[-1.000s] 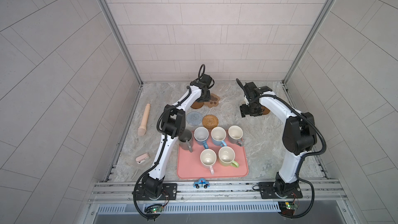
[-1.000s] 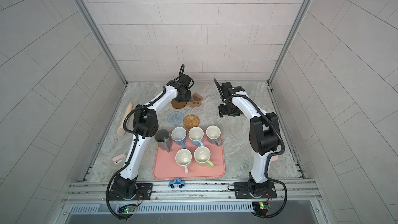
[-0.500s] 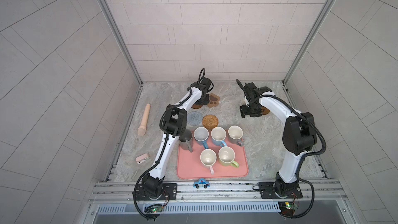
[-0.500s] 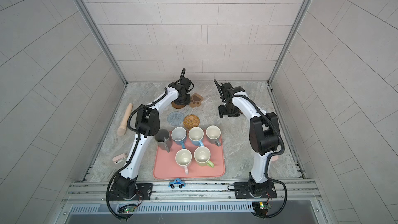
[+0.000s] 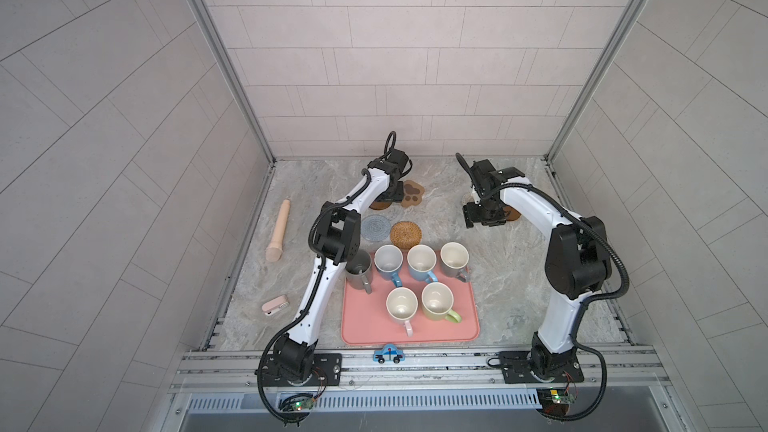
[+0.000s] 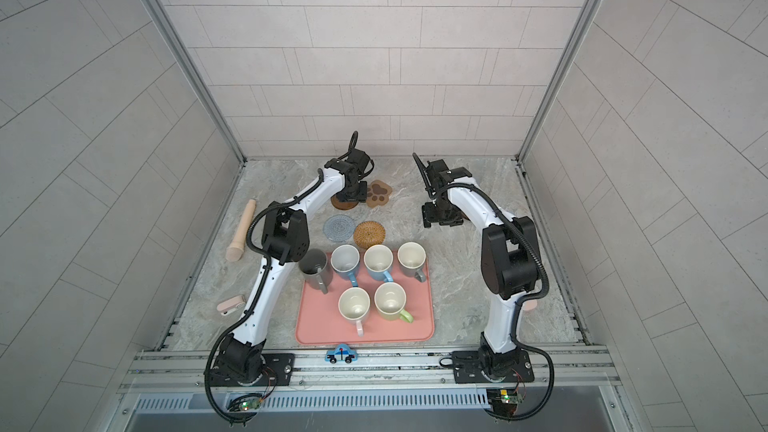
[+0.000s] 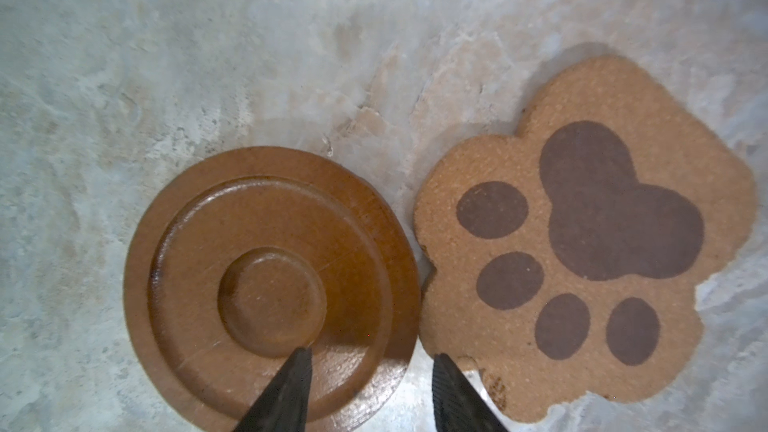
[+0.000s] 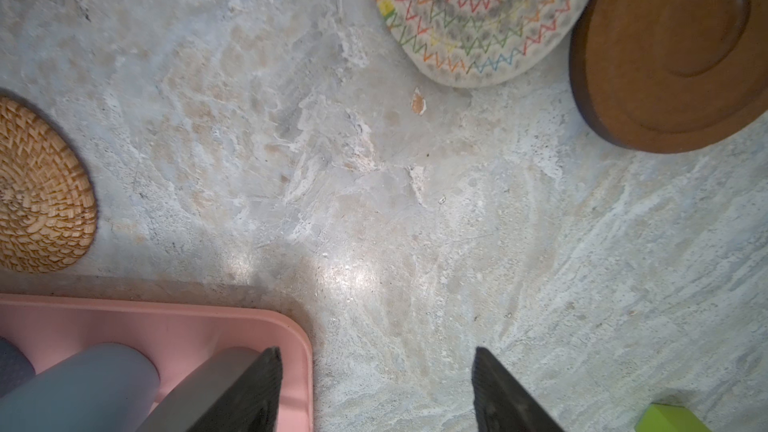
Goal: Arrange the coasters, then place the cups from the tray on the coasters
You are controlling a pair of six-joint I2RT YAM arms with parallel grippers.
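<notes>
Left wrist view: my left gripper (image 7: 372, 353) has its jaws parted astride the rim of the dark brown disc coaster (image 7: 270, 284), pinching nothing. The coaster lies flat near the surface's far edge, just beside the paw-print coaster (image 7: 582, 243). My right gripper (image 8: 375, 350) is spread and empty. I'd lift straight up, so no fingertip drags the disc.

A marbled grey-beige tabletop (image 5: 519, 284) forms the floor of the cell, with a soft glare patch on it in the right wrist view. Pale grey rectangular tiles cover the back wall (image 5: 395, 76) and both side walls (image 6: 83, 160) (their seams run slanted in both top views). Aluminium posts (image 5: 220, 56) rise at the back corners; a slotted metal rail (image 5: 436, 363) borders the front edge. Light is even and diffuse.
</notes>
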